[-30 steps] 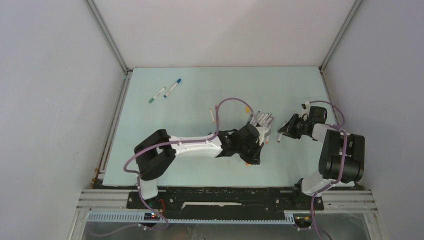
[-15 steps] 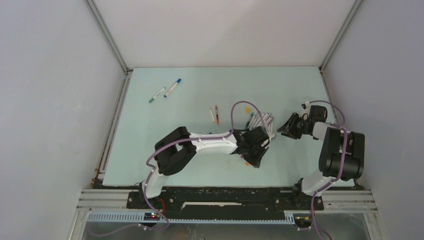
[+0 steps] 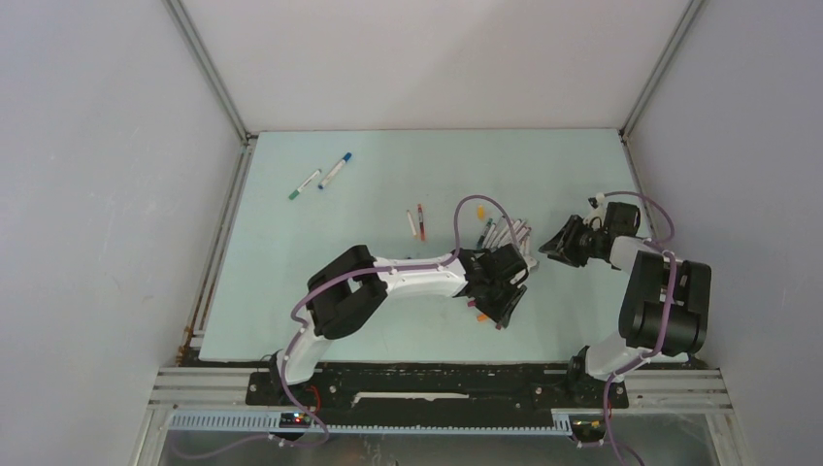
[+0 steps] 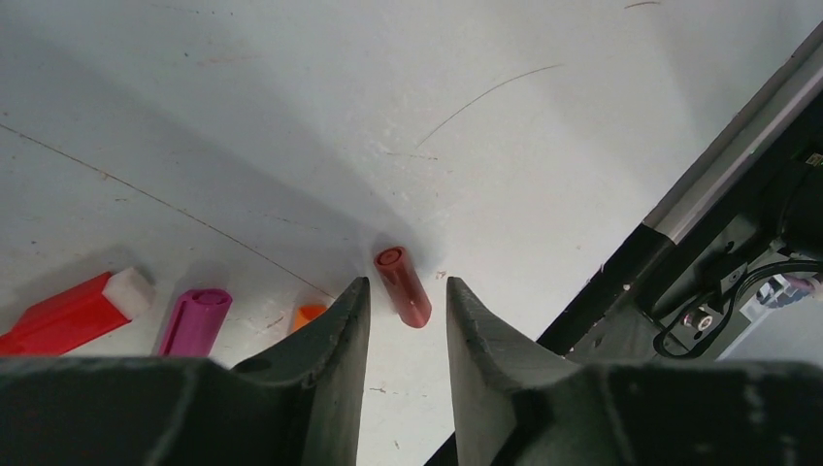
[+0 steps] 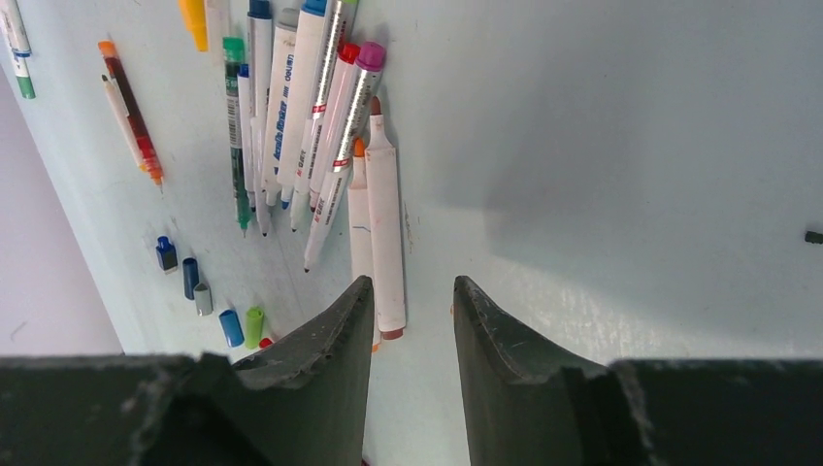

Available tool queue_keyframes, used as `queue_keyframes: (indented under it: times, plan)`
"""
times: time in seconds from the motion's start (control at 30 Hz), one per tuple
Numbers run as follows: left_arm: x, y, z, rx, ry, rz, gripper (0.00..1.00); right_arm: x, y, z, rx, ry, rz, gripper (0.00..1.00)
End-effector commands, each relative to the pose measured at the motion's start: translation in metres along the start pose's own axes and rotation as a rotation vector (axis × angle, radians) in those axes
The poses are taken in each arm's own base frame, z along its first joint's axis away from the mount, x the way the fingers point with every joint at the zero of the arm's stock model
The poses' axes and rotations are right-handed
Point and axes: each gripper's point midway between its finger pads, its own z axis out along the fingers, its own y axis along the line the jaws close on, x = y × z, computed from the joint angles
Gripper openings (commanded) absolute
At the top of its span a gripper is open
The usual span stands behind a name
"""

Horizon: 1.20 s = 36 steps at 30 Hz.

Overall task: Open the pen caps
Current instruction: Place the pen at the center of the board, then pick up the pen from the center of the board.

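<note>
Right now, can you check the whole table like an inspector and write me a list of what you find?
Surface: pale green table, faint scratches, nothing spilled.
Job's things: red cap, pink cap and orange cap lie loose; blue cap and green cap lie near the pile of pens; two more pens lie far left.
Clutter: red block with a white end, cannot tell what it is.
Grippers: left gripper open, red cap lying between its fingers; right gripper open, holding nothing.
Cables: purple cables loop along both arms.
Surroundings: grey walls, metal frame.
</note>
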Motion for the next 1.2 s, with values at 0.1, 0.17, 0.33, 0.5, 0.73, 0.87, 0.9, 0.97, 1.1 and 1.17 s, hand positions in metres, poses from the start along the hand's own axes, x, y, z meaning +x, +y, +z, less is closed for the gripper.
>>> queue_keyframes:
  times: [0.1,0.17,0.33,0.5,0.73,0.87,0.9,0.97,1.1,1.17]
  plan:
    - [-0.027,-0.020,-0.025,0.038,-0.088,0.035,0.41,-0.020,0.017,-0.011,-0.043,-0.052,-0.063,0.38]
    - [-0.036,-0.026,-0.042,0.053,-0.143,0.040,0.44,-0.021,0.020,-0.013,-0.054,-0.053,-0.076,0.38]
    - [-0.064,-0.026,-0.101,0.028,-0.348,0.063,0.50,-0.026,0.034,-0.024,-0.097,-0.074,-0.160,0.39]
    - [-0.078,0.022,-0.154,-0.129,-0.530,0.046,0.55,-0.024,0.058,-0.040,-0.199,-0.073,-0.305,0.39]
    - [-0.083,0.138,-0.227,-0.481,-0.651,0.035,0.72,-0.015,0.094,-0.069,-0.367,-0.068,-0.508,0.39]
    - [-0.085,0.211,-0.258,-0.650,-0.636,0.014,0.85,-0.012,0.104,-0.083,-0.411,-0.082,-0.605,0.39]
    - [-0.085,0.232,-0.268,-0.696,-0.618,-0.013,0.88,-0.012,0.105,-0.086,-0.415,-0.084,-0.617,0.39]
    - [-0.080,0.273,-0.282,-0.780,-0.560,-0.064,0.91,-0.012,0.105,-0.090,-0.424,-0.093,-0.631,0.39]
    - [-0.078,0.348,-0.307,-0.884,-0.498,-0.158,0.94,-0.016,0.103,-0.097,-0.427,-0.108,-0.628,0.40]
    - [-0.075,0.375,-0.311,-0.910,-0.467,-0.181,0.94,-0.017,0.102,-0.099,-0.425,-0.110,-0.629,0.39]
